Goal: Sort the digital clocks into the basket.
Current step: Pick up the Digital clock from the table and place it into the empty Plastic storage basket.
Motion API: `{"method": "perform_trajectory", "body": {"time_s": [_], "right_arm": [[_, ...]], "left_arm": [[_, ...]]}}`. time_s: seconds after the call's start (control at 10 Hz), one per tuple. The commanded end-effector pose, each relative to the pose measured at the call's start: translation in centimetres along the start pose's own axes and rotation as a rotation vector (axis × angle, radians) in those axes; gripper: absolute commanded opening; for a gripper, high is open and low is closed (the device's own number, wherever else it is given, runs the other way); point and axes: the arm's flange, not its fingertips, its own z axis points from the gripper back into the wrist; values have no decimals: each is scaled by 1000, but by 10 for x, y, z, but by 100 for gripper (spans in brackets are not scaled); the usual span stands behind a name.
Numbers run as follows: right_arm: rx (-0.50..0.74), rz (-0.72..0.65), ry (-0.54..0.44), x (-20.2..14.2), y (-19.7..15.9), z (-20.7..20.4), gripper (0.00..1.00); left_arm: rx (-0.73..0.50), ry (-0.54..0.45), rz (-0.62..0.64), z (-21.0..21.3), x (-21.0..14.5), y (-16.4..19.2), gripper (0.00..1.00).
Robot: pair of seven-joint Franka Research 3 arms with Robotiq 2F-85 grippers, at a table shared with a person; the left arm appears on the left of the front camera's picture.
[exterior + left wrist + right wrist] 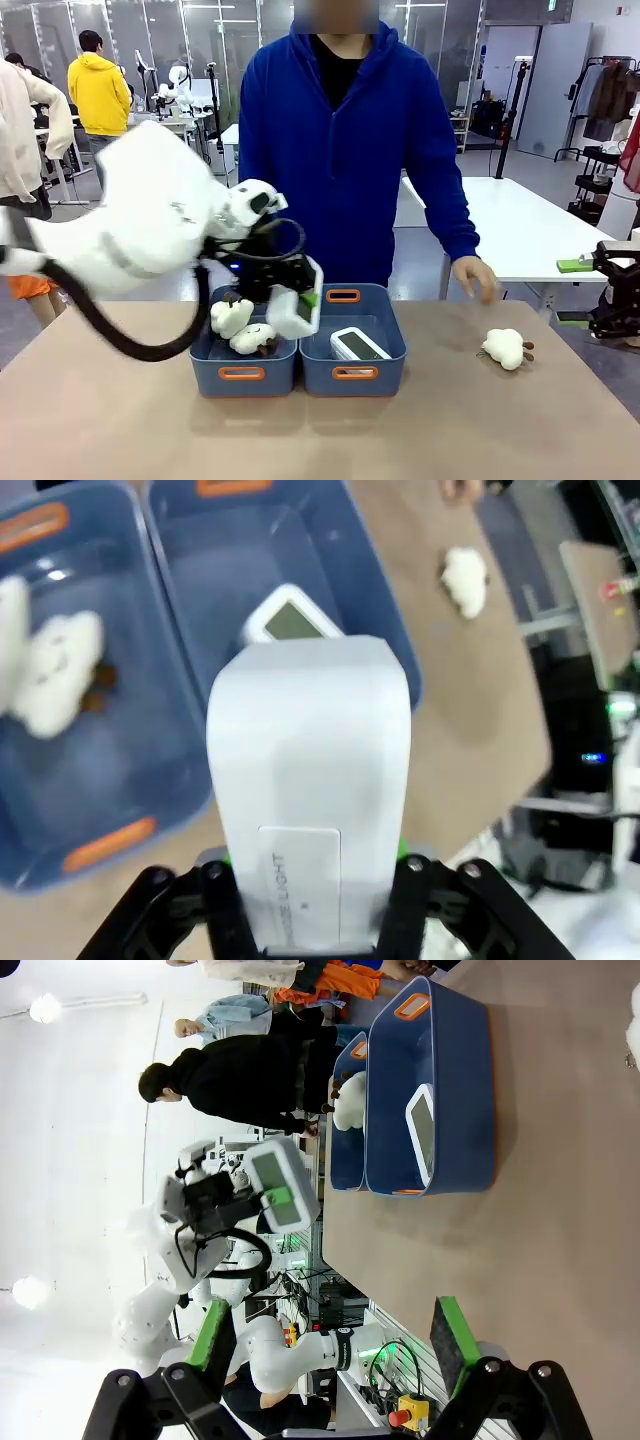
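Gripping a clock [298,310] between its pads, the left end effector [300,300] is hovering over the bins; lowering over the right-hand basket [395,365], beside the other clock [358,345], is advisable.

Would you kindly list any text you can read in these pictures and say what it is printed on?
"...E LIGHT": grey print on the top of the digital clock held in the left gripper; its first letters are too blurred to read.
Screen of the clock in the basket: nothing legible.

Left gripper [300,297] clamped, right gripper [335,1345] agape
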Motion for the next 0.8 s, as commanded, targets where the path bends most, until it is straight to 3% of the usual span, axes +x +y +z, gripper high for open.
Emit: {"method": "perform_trajectory", "body": {"time_s": [0.0,0.5,0.6,0.7], "right_arm": [[-18,-21,5,1,5,2,100],[-18,-21,5,1,5,2,100],[-18,-21,5,1,5,2,100],[-18,-21,5,1,5,2,100]], "left_arm": [[20,-20,63,-32,40,-23,12],[-4,-66,107,-103,63,4,12],[10,-69,117,-111,64,10,53],[23,-60,126,-118,64,14,57]]}}
